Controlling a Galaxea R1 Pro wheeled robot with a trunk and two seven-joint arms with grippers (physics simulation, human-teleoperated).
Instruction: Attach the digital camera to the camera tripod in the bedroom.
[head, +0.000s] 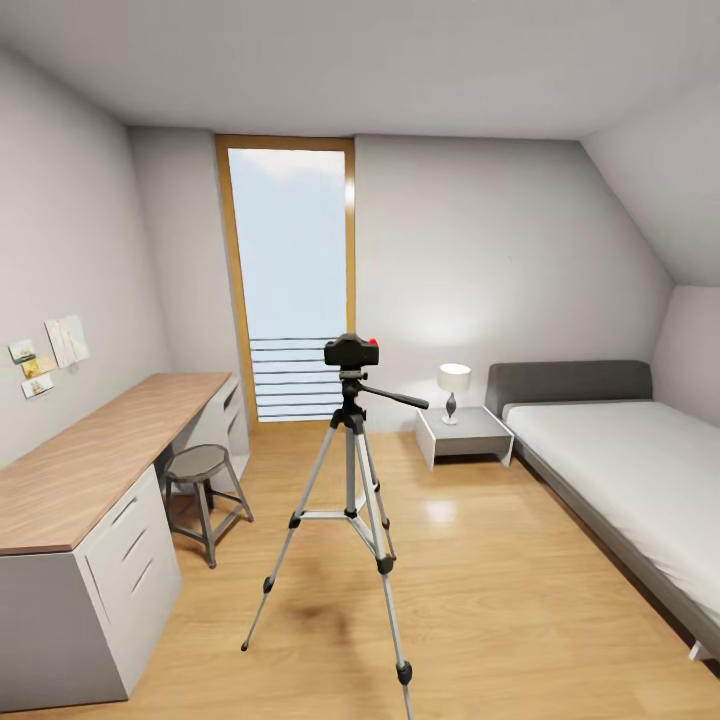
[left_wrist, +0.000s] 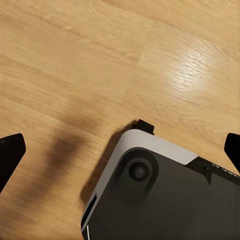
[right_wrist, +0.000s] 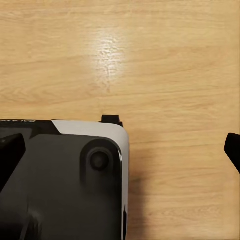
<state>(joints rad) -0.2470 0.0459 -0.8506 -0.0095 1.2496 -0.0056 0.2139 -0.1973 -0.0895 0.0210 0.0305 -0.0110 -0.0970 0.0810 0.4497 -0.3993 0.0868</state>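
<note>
The camera tripod (head: 350, 470) stands on the light wood floor in the middle of the bedroom, its three silver legs spread and its pan handle pointing right. The digital camera (head: 351, 351), black with a red button on top, sits on the tripod's head. My left gripper (left_wrist: 120, 152) hangs open over the floor, its dark fingertips (left_wrist: 10, 155) far apart with nothing between them. My right gripper (right_wrist: 121, 152) is open as well, fingertips (right_wrist: 233, 150) at the picture's edges, pointing down at the floor.
A long wooden-topped desk (head: 90, 460) runs along the left wall with a round grey stool (head: 200, 465) beside it. A grey bed (head: 620, 450) is at the right, with a nightstand (head: 465, 432) and lamp (head: 454, 385) by it. My own base (left_wrist: 165, 200) shows below the grippers.
</note>
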